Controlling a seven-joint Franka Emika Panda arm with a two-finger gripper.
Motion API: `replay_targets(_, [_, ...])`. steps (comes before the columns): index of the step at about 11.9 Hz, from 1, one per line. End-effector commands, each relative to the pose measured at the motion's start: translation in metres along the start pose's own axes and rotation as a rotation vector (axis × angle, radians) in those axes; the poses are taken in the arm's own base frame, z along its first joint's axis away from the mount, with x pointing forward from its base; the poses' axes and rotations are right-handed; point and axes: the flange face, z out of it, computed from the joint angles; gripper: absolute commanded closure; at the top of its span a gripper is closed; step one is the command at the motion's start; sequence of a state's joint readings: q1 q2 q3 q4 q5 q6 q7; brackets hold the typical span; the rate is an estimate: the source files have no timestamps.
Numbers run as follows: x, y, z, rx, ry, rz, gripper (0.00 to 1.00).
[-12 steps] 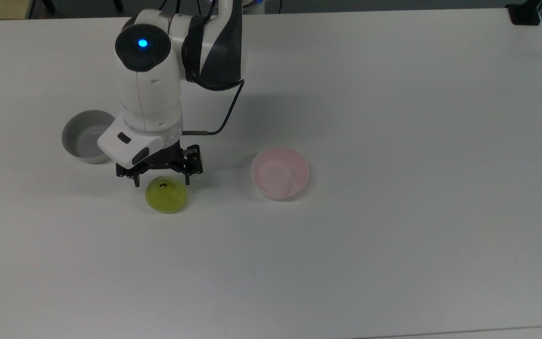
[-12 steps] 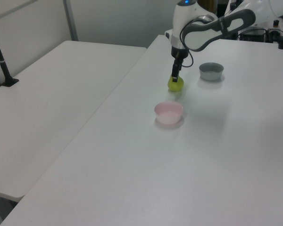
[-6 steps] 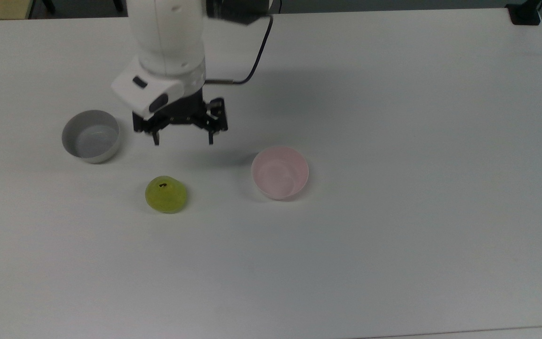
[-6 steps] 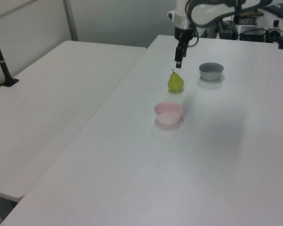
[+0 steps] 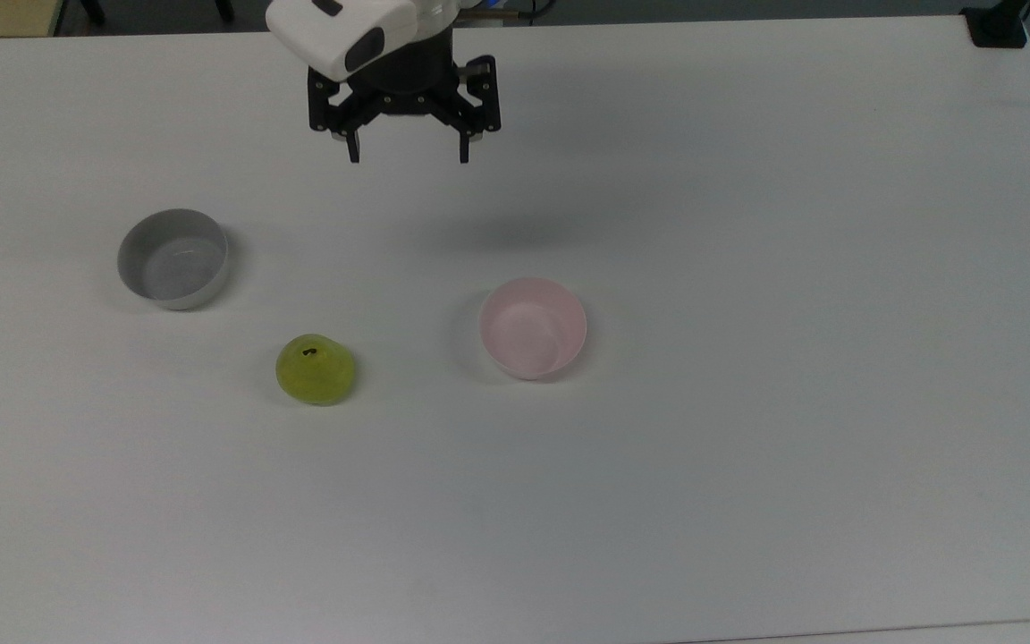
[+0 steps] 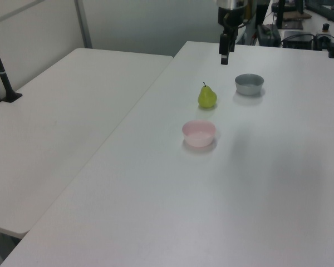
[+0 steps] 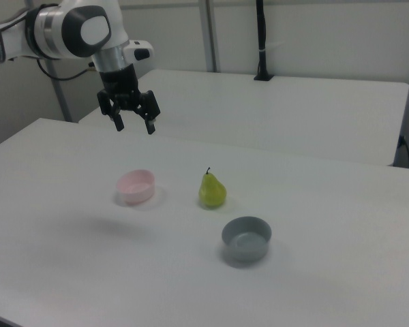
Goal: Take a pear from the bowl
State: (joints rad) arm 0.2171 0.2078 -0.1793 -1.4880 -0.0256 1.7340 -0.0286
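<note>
The yellow-green pear (image 5: 316,368) (image 6: 207,97) (image 7: 212,190) stands upright on the white table, between two bowls and inside neither. The pale pink bowl (image 5: 532,326) (image 6: 199,133) (image 7: 136,187) holds nothing. My gripper (image 5: 408,158) (image 6: 224,58) (image 7: 133,126) hangs open and empty high above the table, near the top view's upper edge, well clear of the pear and the pink bowl.
A grey-white bowl (image 5: 173,258) (image 6: 249,84) (image 7: 246,238) sits on the top view's left, empty. A second white table (image 6: 55,111) adjoins on the left view's left. A black clamp post (image 5: 998,25) stands at the table's corner on the top view's upper right.
My open gripper has drawn away from the pear, which it was close over a second ago, rising and moving toward the top view's upper edge and a little right. The pear and both bowls stayed put.
</note>
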Motion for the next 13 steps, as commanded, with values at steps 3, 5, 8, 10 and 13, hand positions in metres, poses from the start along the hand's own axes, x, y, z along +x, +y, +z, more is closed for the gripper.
replay_targets(3, [-0.032,0.000,-0.031,0.005,-0.039,0.013,0.00])
replay_targets(5, [-0.036,0.009,-0.037,0.007,-0.035,0.027,0.00])
replay_targets(8, [-0.041,0.031,-0.045,0.011,-0.022,0.062,0.00])
replay_targets(10, [-0.048,0.036,-0.054,0.020,-0.009,0.065,0.00])
replay_targets(13, [-0.051,0.039,-0.060,0.021,-0.002,0.069,0.00])
